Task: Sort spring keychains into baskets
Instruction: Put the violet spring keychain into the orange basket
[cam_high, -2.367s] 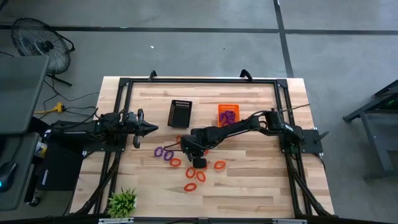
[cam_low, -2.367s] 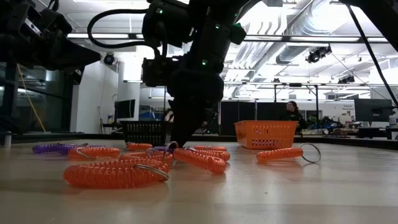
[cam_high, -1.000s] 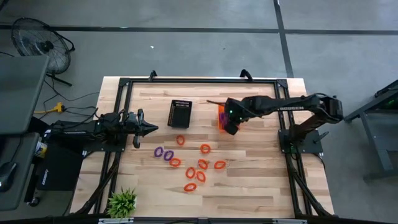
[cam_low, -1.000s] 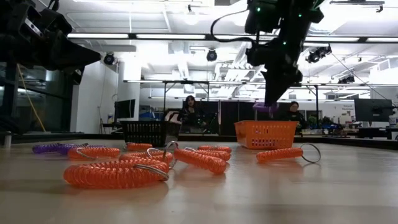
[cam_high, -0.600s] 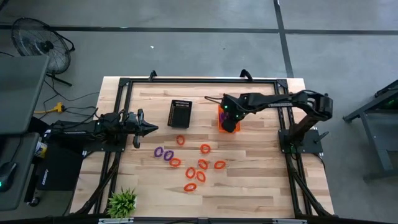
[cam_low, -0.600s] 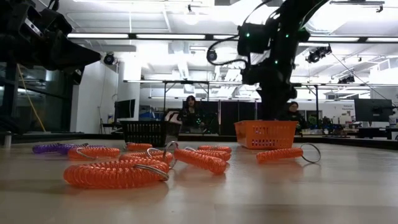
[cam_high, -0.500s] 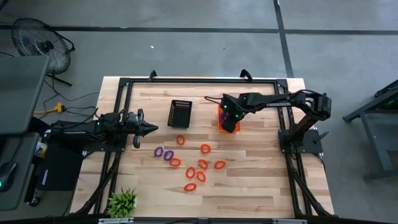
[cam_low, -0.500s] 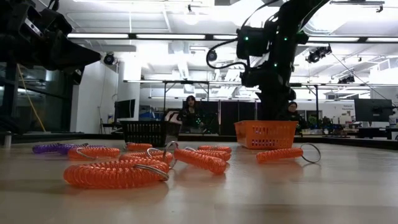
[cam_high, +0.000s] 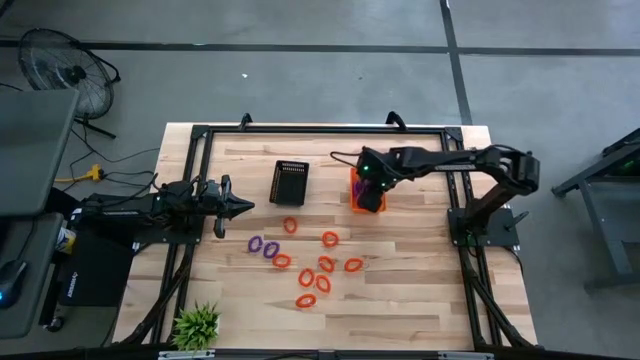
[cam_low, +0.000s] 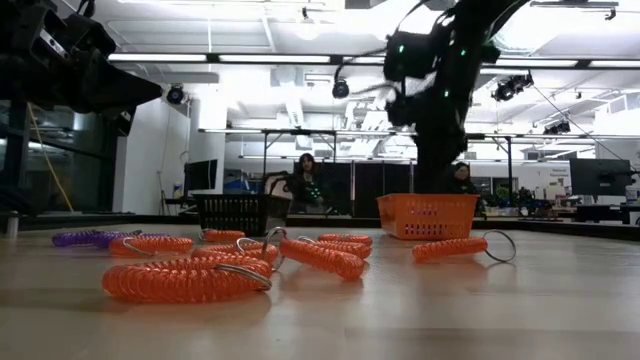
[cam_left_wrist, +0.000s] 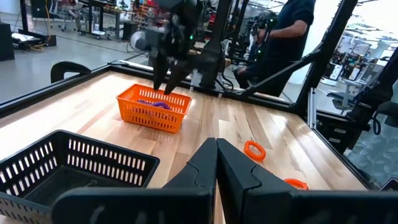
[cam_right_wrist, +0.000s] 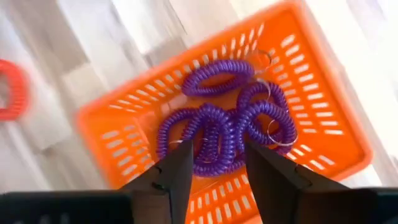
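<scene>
The orange basket (cam_high: 358, 183) stands at the table's far middle, with several purple spring keychains (cam_right_wrist: 219, 133) heaped on its floor. My right gripper (cam_right_wrist: 213, 177) hovers open just above it, fingers pointing down, nothing between them. The black basket (cam_high: 290, 182) stands to the left of the orange one. Several orange keychains (cam_high: 326, 264) and two purple ones (cam_high: 263, 246) lie flat on the table's middle. My left gripper (cam_high: 245, 207) waits shut at the table's left, touching nothing.
A dark metal frame (cam_high: 320, 129) runs along the table's far and side edges. A small green plant (cam_high: 197, 325) stands at the near left corner. People (cam_low: 305, 182) are in the room beyond the table. Bare wood lies right of and in front of the keychains.
My right gripper has gone a little toward the far edge and is now over the orange basket. The purple keychain that hung at its fingertips a second ago no longer shows there. The left arm has kept still.
</scene>
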